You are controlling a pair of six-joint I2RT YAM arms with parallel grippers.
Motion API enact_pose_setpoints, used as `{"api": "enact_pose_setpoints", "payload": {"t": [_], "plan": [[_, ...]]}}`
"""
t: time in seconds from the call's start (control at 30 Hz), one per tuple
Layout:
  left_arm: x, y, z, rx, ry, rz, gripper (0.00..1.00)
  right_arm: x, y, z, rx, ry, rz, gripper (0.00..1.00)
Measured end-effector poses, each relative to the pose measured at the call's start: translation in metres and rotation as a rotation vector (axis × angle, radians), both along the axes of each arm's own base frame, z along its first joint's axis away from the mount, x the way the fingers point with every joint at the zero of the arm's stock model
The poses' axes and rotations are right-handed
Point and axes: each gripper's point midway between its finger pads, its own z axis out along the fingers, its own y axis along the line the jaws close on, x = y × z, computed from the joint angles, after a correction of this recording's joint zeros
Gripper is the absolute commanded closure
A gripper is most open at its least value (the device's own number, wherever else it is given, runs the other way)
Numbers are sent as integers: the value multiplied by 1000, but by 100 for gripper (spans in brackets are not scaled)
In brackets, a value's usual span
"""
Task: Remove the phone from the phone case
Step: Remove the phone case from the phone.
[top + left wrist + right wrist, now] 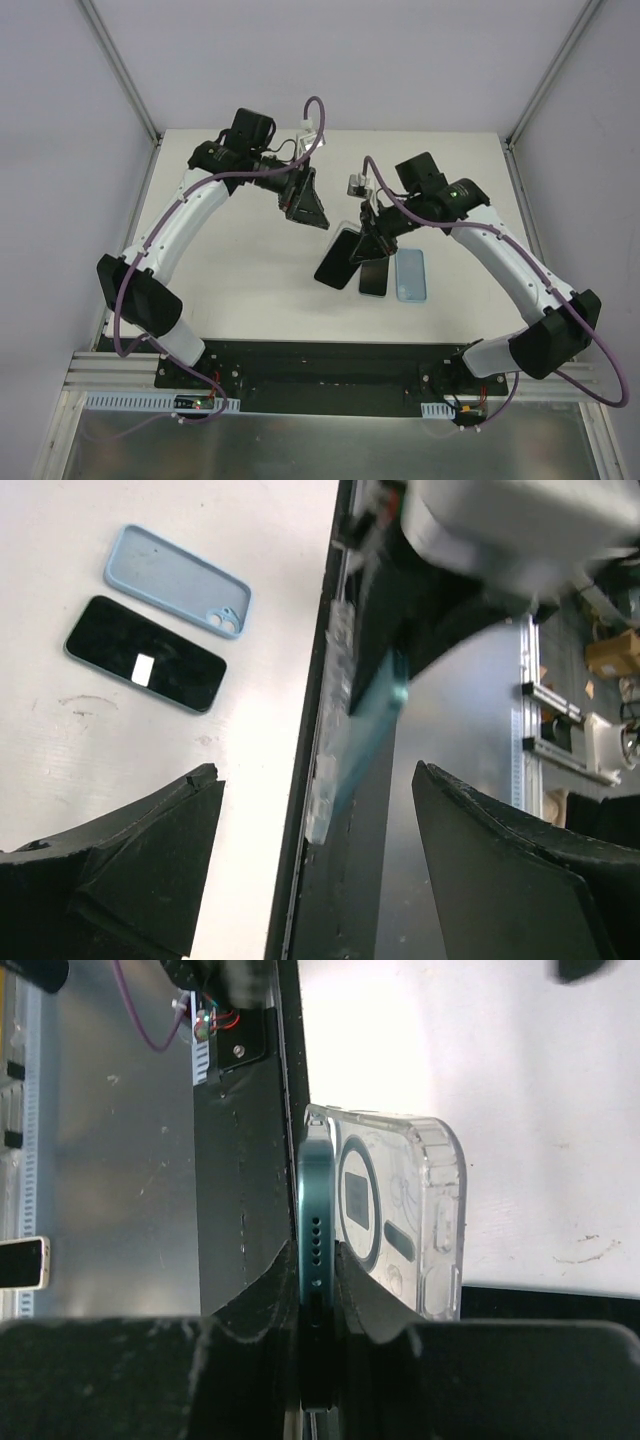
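My right gripper is shut on the bottom end of a teal phone, holding it tilted above the table. A clear phone case with a ring on its back stands away from the phone along most of its length and meets it only at the far end. My left gripper is open just left of the phone. The phone's teal edge and the clear case show blurred beyond its spread fingers, touching neither.
A dark phone and an empty light-blue case lie side by side on the white table, under and right of the held phone. The black base rail runs along the near edge.
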Motion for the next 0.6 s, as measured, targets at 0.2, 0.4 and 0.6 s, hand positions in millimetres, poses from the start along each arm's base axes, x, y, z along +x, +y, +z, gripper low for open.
{"api": "enact_pose_setpoints", "payload": {"t": [0.2, 0.4, 0.6], "plan": [[18, -12, 2, 1, 131, 96, 24, -13, 2, 13, -38, -103, 80, 100], [26, -18, -12, 10, 257, 155, 24, -10, -1, 29, -45, -183, 87, 100], [27, -21, -18, -6, 289, 162, 24, -9, -6, 25, -77, -187, 78, 100]]}}
